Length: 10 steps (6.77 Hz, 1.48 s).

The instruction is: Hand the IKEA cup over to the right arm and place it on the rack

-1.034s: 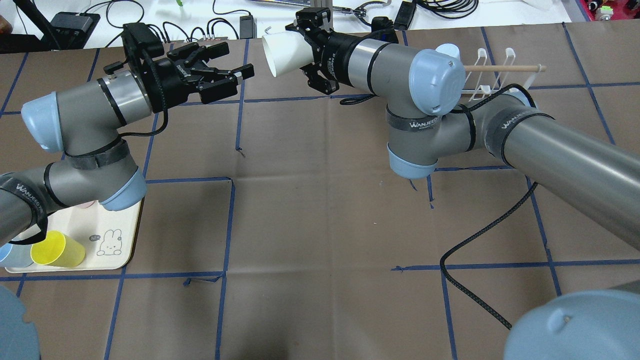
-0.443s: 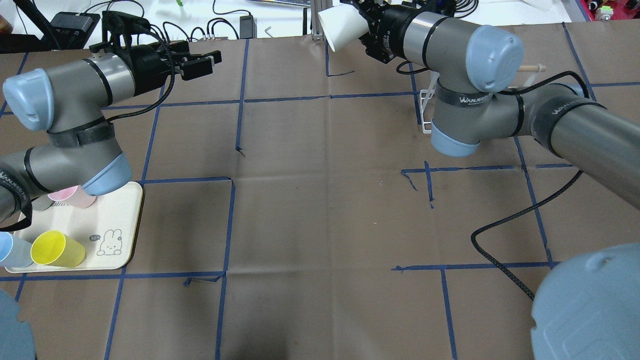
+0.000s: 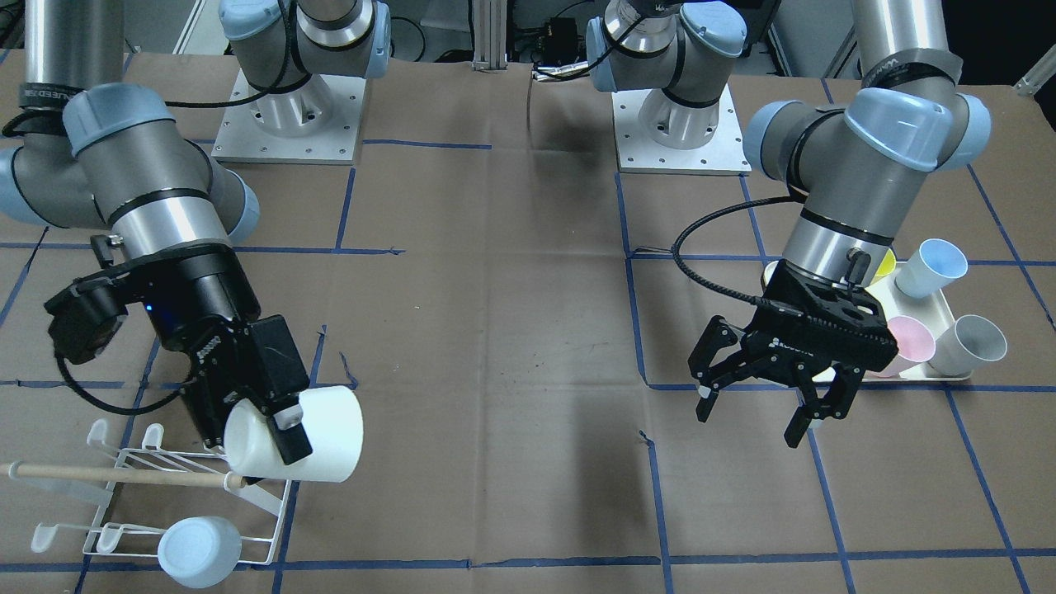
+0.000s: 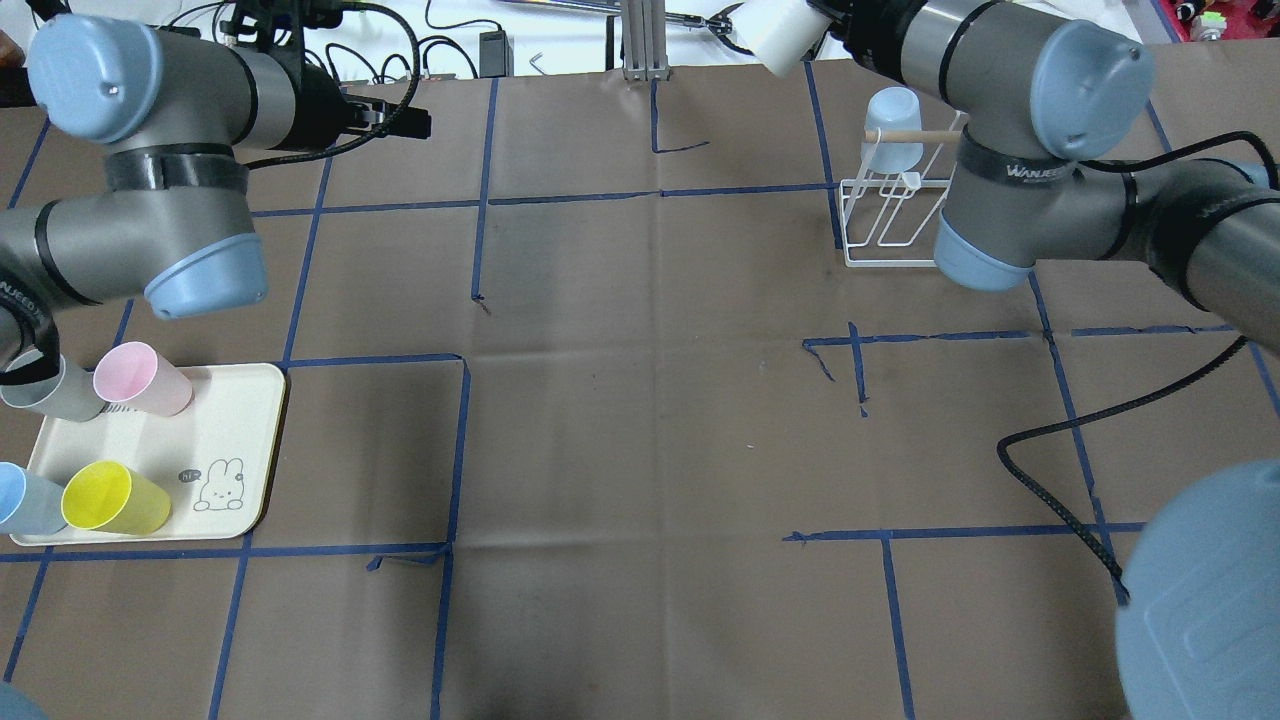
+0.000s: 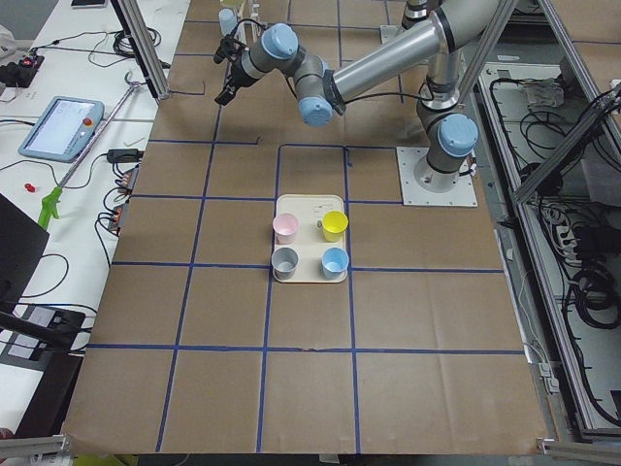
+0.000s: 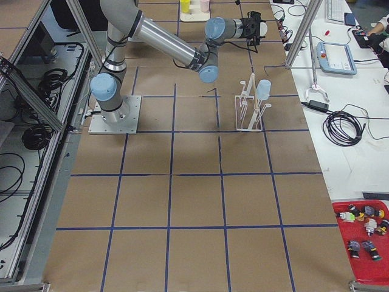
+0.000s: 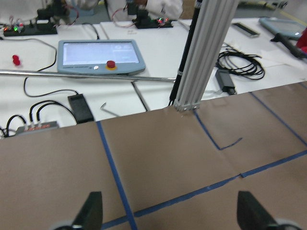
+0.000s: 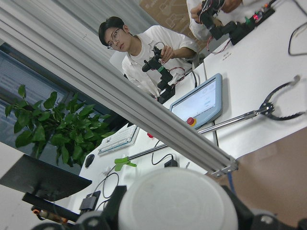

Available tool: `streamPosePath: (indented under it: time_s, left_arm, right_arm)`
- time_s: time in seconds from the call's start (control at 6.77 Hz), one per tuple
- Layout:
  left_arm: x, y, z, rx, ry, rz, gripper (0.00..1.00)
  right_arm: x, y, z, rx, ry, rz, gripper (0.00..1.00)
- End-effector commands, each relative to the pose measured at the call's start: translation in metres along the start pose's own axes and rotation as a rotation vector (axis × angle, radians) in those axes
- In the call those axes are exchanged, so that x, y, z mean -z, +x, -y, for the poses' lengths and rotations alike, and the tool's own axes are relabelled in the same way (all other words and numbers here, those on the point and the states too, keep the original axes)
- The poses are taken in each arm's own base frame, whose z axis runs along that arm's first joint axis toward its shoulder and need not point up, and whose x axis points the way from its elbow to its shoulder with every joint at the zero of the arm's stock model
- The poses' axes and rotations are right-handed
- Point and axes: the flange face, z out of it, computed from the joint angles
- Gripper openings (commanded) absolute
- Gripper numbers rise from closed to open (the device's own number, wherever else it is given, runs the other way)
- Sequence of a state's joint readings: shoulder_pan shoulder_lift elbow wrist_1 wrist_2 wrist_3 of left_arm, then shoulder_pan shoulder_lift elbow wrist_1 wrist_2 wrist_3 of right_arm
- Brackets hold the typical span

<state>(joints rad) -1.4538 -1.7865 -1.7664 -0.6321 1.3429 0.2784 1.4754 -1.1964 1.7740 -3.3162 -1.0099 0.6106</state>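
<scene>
Holding the cup (image 3: pixel 326 433), the right arm (image 3: pixel 157 198) hangs well above and away from the rack (image 4: pixel 890 225) end.

White cup (image 3: pixel 330 433): tipped sideways, held off bench (image 3: pixel 511 330), clamped in right pincer (image 3: pixel 276 450) of grey right arm (image 3: pixel 148 190). Hangs well above and away from end of dowel (image 3: pixel 124 473), not yet on rack. Rack (image 3: pixel 276 507): white wire, upright on bench, wooden dowel across.
</scene>
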Motion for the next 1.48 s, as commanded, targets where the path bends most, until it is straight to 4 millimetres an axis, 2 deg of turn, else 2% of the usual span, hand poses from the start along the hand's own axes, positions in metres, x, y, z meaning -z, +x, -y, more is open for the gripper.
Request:
streamPosePath:
  time_s: [0.0, 0.3, 0.44, 0.59, 0.74, 0.89, 1.33]
  left_arm:
    - [0.042, 0.031, 0.000, 0.121, -0.333, 0.071, 0.99]
    - [0.095, 0.043, -0.019, 0.220, -0.516, 0.094, 0.99]
    - [0.120, 0.057, -0.032, 0.210, -0.524, 0.100, 0.99]
    - [0.122, 0.062, -0.035, 0.207, -0.521, 0.101, 0.99]
    - [0.122, 0.063, -0.035, 0.220, -0.517, 0.103, 0.99]
    - [0.122, 0.063, -0.035, 0.220, -0.514, 0.103, 0.99]
    - [0.121, 0.063, -0.034, 0.216, -0.510, 0.105, 0.99]
  right_arm:
    - [0.028, 0.056, 0.052, 0.282, -0.034, -0.135, 0.11]
    - [0.042, 0.092, 0.106, 0.485, -0.053, -0.213, 0.11]
    - [0.035, 0.132, 0.120, 0.504, -0.060, -0.248, 0.11]
    - [0.029, 0.163, 0.127, 0.558, -0.076, -0.274, 0.12]
    - [0.035, 0.195, 0.140, 0.639, -0.086, -0.299, 0.12]
    - [0.027, 0.214, 0.138, 0.655, -0.130, -0.304, 0.12]
    - [0.020, 0.230, 0.127, 0.649, -0.180, -0.312, 0.12]
